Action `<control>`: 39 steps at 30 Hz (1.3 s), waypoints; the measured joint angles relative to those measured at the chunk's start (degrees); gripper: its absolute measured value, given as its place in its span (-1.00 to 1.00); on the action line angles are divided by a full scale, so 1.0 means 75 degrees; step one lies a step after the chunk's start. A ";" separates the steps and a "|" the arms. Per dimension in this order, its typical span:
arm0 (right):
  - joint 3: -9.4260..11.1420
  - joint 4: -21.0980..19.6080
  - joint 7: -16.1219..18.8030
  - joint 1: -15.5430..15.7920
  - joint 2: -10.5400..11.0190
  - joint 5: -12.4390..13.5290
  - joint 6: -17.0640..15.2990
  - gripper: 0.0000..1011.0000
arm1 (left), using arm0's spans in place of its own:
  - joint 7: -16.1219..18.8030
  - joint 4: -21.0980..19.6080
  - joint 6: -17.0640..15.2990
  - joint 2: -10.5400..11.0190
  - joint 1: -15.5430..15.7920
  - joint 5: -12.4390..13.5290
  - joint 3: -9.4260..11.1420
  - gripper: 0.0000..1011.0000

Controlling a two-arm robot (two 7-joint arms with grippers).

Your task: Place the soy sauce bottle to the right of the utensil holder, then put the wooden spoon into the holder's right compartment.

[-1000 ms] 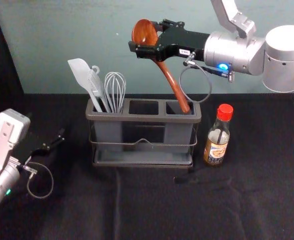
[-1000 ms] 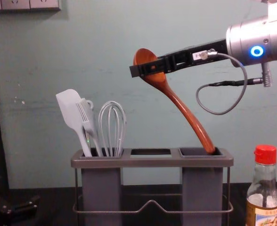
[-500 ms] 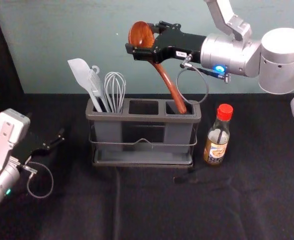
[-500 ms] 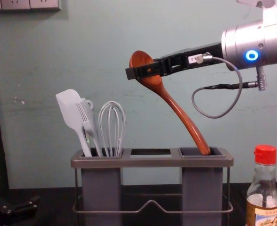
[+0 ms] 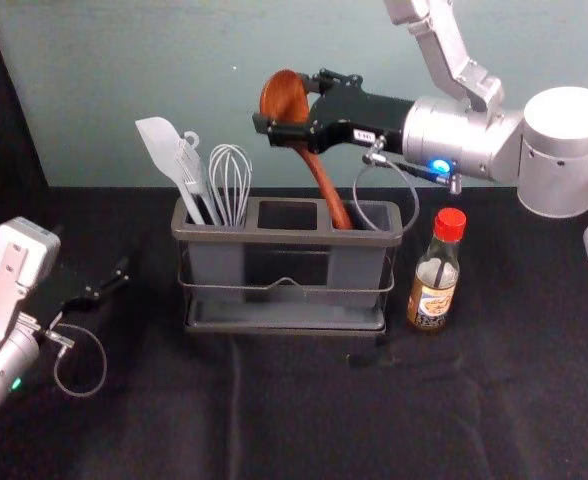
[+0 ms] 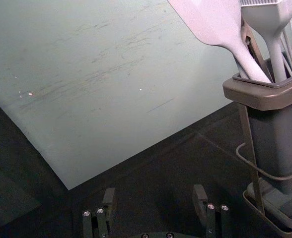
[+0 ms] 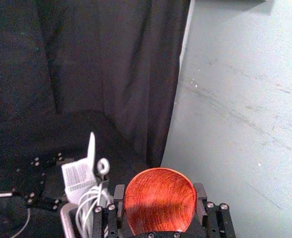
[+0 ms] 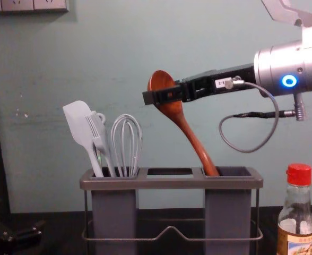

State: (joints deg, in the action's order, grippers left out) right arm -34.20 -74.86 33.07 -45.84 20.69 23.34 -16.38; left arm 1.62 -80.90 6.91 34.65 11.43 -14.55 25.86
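The right hand (image 5: 286, 103) is at work above the utensil holder (image 5: 264, 237). Its fingers are closed on opposite sides of the bowl of the wooden spoon (image 8: 185, 125), parted by the bowl's width, and grip it firmly enough to keep it raised. The spoon is tilted, bowl up; its handle slants down and toward the right, the lower end inside the mouth of the right compartment (image 8: 233, 171), close to the side facing the middle compartment (image 5: 287, 215).

The soy sauce bottle (image 5: 434, 275) stands upright on the tabletop (image 5: 294, 410), to the right of the holder and just apart from it, red cap (image 5: 450, 224) on top.

The left compartment holds a spatula (image 5: 162, 148), a brush (image 8: 97, 133) and a whisk (image 5: 230, 185).

The left hand (image 5: 109, 282) is parked to the left of the holder, fingers spread wide apart, the gap between them bare.
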 joint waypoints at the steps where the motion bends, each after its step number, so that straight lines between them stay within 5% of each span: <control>1: -0.0007 -0.0087 -0.0009 0.0062 0.0050 0.0005 -0.0026 0.66 | 0.0000 0.0000 0.0000 -0.0001 0.0000 0.0000 0.0000 1.00; 18: 0.0361 -0.1597 -0.0353 0.1074 0.0990 0.0295 -0.0374 0.66 | 0.0000 0.0000 0.0000 0.0000 0.0000 0.0000 0.0000 1.00; 39: 0.1124 -0.3069 -0.0758 0.2396 0.1962 0.0683 -0.0013 0.66 | 0.0000 0.0000 0.0000 0.0000 0.0000 0.0000 0.0000 1.00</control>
State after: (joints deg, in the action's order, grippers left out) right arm -25.77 -97.88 27.38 -27.87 35.41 28.46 -16.48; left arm 1.62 -80.90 6.91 34.65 11.43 -14.55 25.86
